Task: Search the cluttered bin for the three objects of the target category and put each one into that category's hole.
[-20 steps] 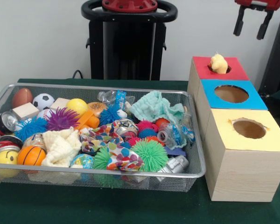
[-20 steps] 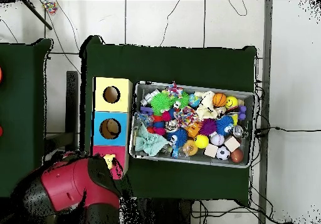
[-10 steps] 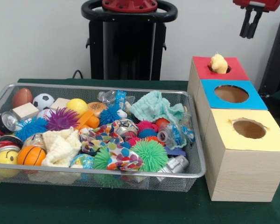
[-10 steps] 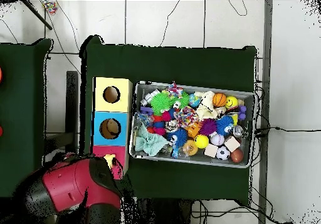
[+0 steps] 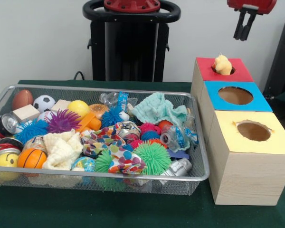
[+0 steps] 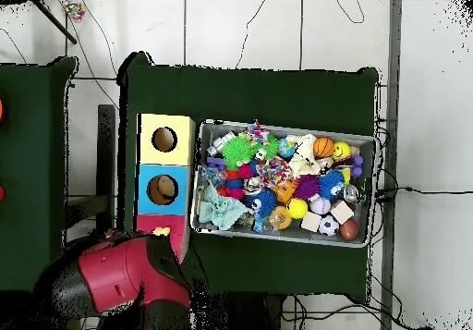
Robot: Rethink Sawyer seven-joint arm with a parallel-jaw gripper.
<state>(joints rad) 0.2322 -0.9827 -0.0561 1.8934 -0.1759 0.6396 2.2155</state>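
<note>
A small yellow soft toy (image 5: 223, 64) sits in the hole of the red-topped box (image 5: 240, 72), sticking out above its rim. My gripper (image 5: 242, 29) hangs high above and slightly right of it, shut, with nothing between its fingers. The wire mesh bin (image 5: 200, 159) to the left holds several items: a teal cloth (image 5: 157, 108), a cream cloth (image 5: 61, 148), a patterned cloth (image 5: 119, 156), spiky balls, sports balls and cans. In the overhead view the red arm (image 6: 120, 275) covers the gripper and part of the red box (image 6: 148, 224); the yellow toy (image 6: 161, 231) peeks out beside it.
A blue-topped box (image 5: 261, 102) and a yellow-topped box (image 5: 278, 142), each with a round hole, stand in a row in front of the red one, right of the bin. Green cloth covers the table (image 5: 133, 209). The black pedestal (image 5: 130, 42) rises behind the bin.
The gripper's fingers were apart a second ago and now stand together. It has shifted left in the front view. The yellow toy and the bin's contents have not moved.
</note>
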